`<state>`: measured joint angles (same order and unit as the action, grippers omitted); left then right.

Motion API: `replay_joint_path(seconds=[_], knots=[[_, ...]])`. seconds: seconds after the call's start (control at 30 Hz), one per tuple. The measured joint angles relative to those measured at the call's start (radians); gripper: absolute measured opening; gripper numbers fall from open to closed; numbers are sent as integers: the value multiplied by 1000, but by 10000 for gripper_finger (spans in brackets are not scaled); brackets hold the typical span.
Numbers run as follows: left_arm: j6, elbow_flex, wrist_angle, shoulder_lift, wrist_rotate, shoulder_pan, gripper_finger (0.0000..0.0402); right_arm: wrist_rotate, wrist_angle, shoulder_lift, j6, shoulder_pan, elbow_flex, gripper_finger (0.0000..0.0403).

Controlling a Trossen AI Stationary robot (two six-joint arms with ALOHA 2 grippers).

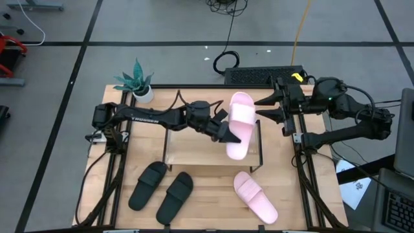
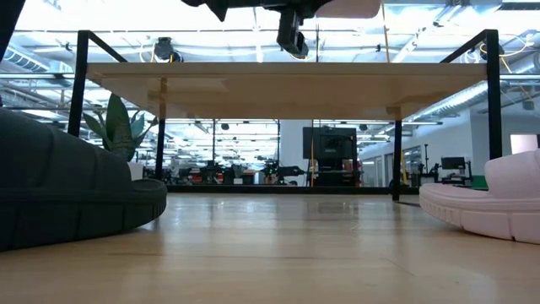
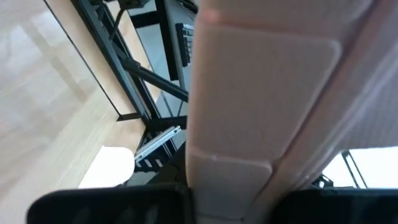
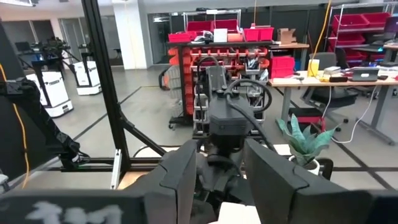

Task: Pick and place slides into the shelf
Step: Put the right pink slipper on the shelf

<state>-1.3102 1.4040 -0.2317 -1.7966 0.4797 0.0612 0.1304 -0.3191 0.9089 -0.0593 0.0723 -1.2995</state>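
Note:
My left gripper (image 1: 228, 133) reaches in from the table's left and is shut on a pale pink slide (image 1: 240, 123), which it carries above the right part of the shelf (image 1: 194, 149). In the low view this gripper (image 2: 291, 34) hangs above the shelf's top board (image 2: 287, 84). The second pink slide (image 1: 254, 196) lies on its sole on the table near the right front. The black pair (image 1: 147, 184) (image 1: 174, 196) lies at the left front. My right gripper (image 1: 264, 109) waits open just right of the shelf, its fingers pointing left. My left gripper pinches the pink slide between its two fingers at the long side edge (image 1: 233, 133) that faces the table's left, about mid-length. It comes nearly level from the left, across the slide. In the left wrist view the pink band (image 3: 249, 124) runs away between the dark fingers (image 3: 106, 208). The slide is lifted clear above the shelf top.
A potted plant (image 1: 139, 84) stands at the table's far left corner. A black box with cables (image 1: 265, 74) lies beyond the far edge. Under the shelf board the low view shows open tabletop (image 2: 287, 245) between the black slide (image 2: 67, 186) and the pink slide (image 2: 489, 203).

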Motion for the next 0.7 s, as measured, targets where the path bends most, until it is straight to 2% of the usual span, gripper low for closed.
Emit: replay_joint_path(seconds=[0.17, 0.33, 0.47, 0.6, 0.7], knots=[[15, 0, 36, 0, 72, 14, 50, 1, -2, 0, -33, 0, 0, 125], [-54, 0, 87, 0, 54, 5, 50, 1, -3, -3, -27, -2, 0, 125], [-106, 0, 116, 0, -152, -20, 50, 1, -13, -23, -16, -2, 0, 125], [-156, 0, 139, 1, -436, -67, 50, 1, -45, -53, 29, -2, 1, 125], [-216, 0, 151, -1, -565, -107, 50, 0, -82, -84, 83, -2, 1, 125]])
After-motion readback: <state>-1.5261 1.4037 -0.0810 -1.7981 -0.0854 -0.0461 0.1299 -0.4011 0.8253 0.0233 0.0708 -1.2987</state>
